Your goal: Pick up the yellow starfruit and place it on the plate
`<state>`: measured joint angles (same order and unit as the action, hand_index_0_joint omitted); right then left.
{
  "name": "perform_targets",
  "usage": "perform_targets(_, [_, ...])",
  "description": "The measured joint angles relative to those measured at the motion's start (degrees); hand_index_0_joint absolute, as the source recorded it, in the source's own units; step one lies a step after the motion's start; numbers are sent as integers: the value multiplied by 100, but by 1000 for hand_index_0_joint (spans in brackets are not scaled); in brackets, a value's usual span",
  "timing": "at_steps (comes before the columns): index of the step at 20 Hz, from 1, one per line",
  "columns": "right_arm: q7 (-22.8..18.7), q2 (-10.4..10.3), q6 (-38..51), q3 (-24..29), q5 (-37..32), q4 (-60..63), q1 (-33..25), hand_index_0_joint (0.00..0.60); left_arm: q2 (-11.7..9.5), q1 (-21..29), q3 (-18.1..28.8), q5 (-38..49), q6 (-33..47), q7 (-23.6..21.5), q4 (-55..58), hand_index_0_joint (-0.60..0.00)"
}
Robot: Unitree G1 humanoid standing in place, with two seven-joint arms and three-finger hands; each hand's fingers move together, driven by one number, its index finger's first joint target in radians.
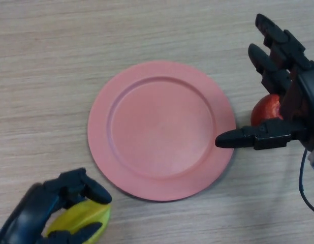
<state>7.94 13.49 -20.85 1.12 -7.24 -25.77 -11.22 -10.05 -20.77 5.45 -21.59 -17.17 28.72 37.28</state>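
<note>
The pink plate [161,127] lies flat in the middle of the wooden table and holds nothing. The yellow starfruit [85,217] is at the bottom left, just off the plate's near-left rim. My left hand [42,208] has its fingers and thumb curled round the starfruit, which is partly hidden by them. My right hand [279,91] is at the right of the plate with its fingers straight and its thumb reaching over the plate's right rim. It holds nothing.
A red round fruit [266,109] lies on the table just right of the plate, partly hidden behind my right hand.
</note>
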Motion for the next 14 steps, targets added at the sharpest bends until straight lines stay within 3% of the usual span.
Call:
perform_targets(3, [-21,4,-125,1,1,-28,-30,0,-1,337,120,82,-1184,473,901,-600])
perform_targets(6, [-20,4,-198,-2,0,-196,-32,0,-102,742,199,269,-1785,746,1182,-600])
perform_targets(8, [-20,5,-242,3,0,-220,-30,0,-260,1100,198,291,-1809,752,1088,-600])
perform_targets(10, [-19,8,-317,-1,-1,-270,16,0,-528,1590,152,264,-2429,1054,1086,-600])
perform_targets(12, [-21,8,-331,25,-2,-362,40,0,-564,2116,-71,257,-3044,1139,928,-600])
perform_targets(13, [-21,8,-331,23,-3,-378,23,0,-746,2324,-393,222,-3255,1138,826,-600])
perform_targets(14, [-26,10,-331,34,-2,-388,19,0,-779,2392,-554,208,-3167,1125,674,-600])
